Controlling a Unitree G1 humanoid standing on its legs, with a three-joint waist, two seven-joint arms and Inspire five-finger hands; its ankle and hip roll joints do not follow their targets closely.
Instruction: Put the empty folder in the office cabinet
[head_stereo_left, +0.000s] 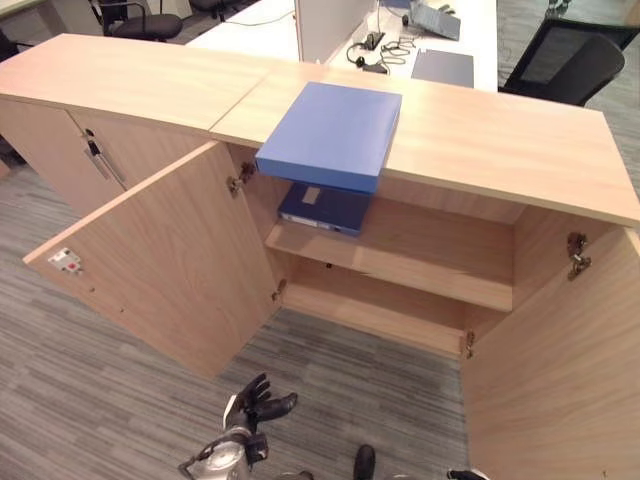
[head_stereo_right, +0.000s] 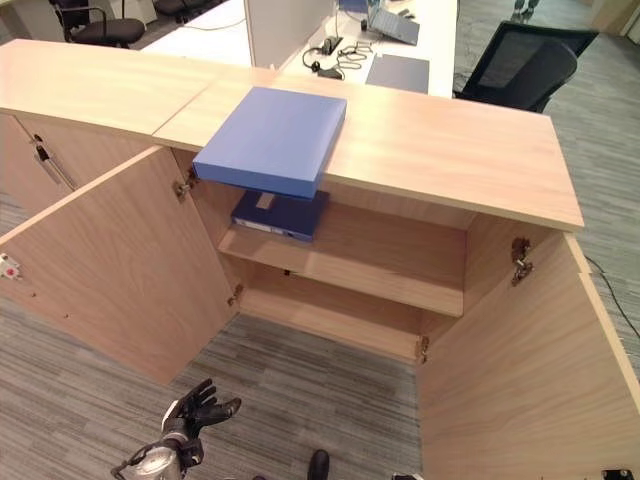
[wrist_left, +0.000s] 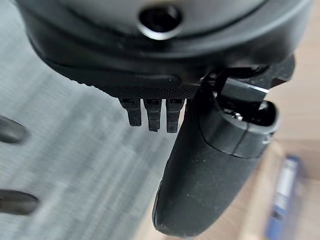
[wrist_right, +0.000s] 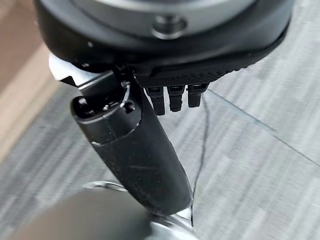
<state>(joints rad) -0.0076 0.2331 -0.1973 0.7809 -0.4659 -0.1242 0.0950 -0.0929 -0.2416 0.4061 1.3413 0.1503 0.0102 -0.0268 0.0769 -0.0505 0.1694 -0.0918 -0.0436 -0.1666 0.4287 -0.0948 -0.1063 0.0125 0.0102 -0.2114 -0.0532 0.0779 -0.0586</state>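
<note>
The blue folder (head_stereo_left: 331, 133) lies on the cabinet (head_stereo_left: 500, 140) top, overhanging its front edge above the open shelves. The left robot hand (head_stereo_left: 258, 402) hangs low, fingers loosely spread and empty, but the reach has begun; next, lift to grasp it.

- An office is shown: a low wooden cabinet (head_stereo_left: 480, 150) with open doors is placed on grey carpet tiles (head_stereo_left: 120, 400).
- Blue folders are kept here: one folder (head_stereo_left: 332, 134) on the cabinet top, a darker binder (head_stereo_left: 324, 208) on the shelf (head_stereo_left: 420, 255) inside.
- Behind it, a white surface (head_stereo_left: 470, 25) with cables, a headset (head_stereo_left: 368, 52) and a laptop (head_stereo_left: 436, 20) is seen.
- Black office chairs (head_stereo_left: 570, 65) are set beside it.
</note>
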